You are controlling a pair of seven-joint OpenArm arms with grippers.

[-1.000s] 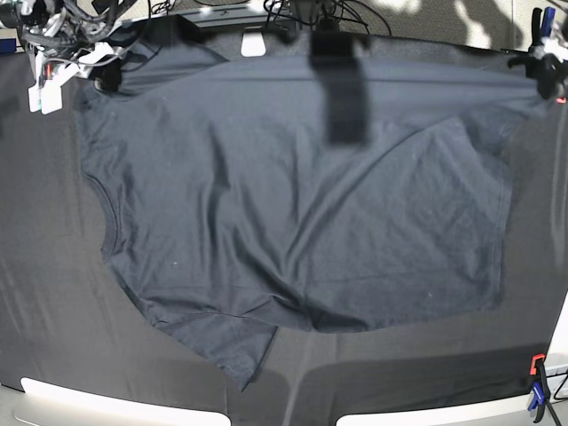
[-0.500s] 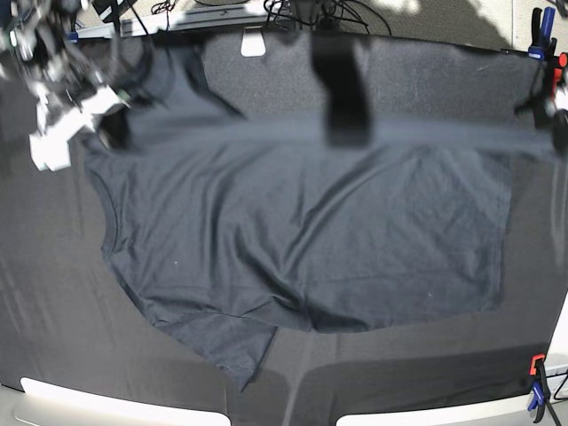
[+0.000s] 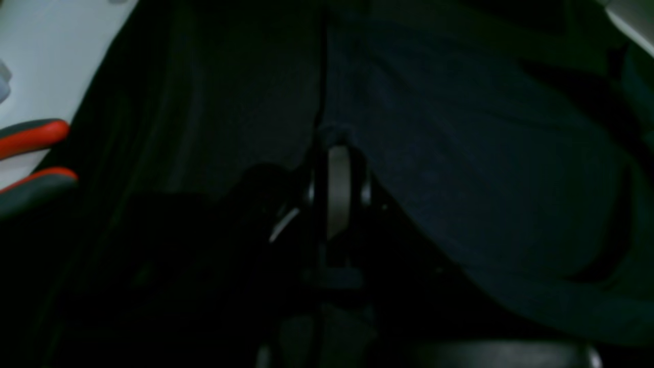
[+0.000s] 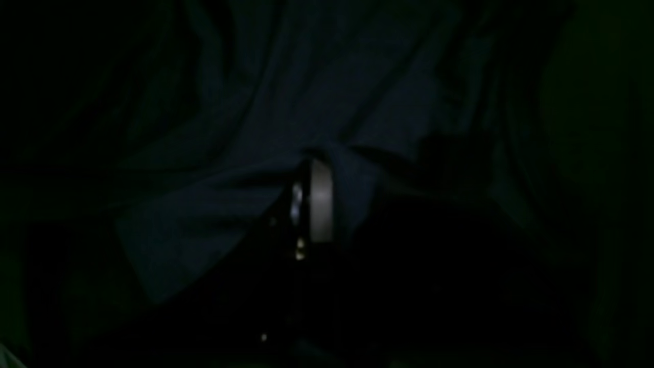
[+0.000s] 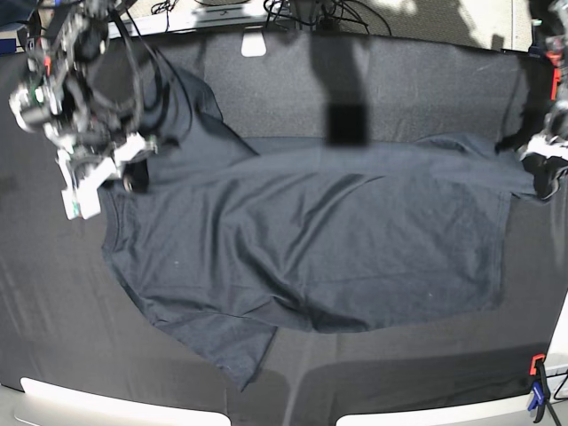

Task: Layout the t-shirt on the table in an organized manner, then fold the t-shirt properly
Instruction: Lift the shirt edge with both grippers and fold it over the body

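Over the tabletop, my left tool and right tool pinch the t-shirt edge, folding it; next lay it flat.

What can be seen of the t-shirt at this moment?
The t-shirt is a large dark navy-charcoal shirt of thin, slightly sheeny cloth. It lies mostly spread on the black table, creased, with one short sleeve pointing toward the near edge. Its far edge is folded over toward the near side in a loose, uneven band. The right end effector pinches the cloth at one end of that edge and the left end effector pinches the other end, both shut on it.
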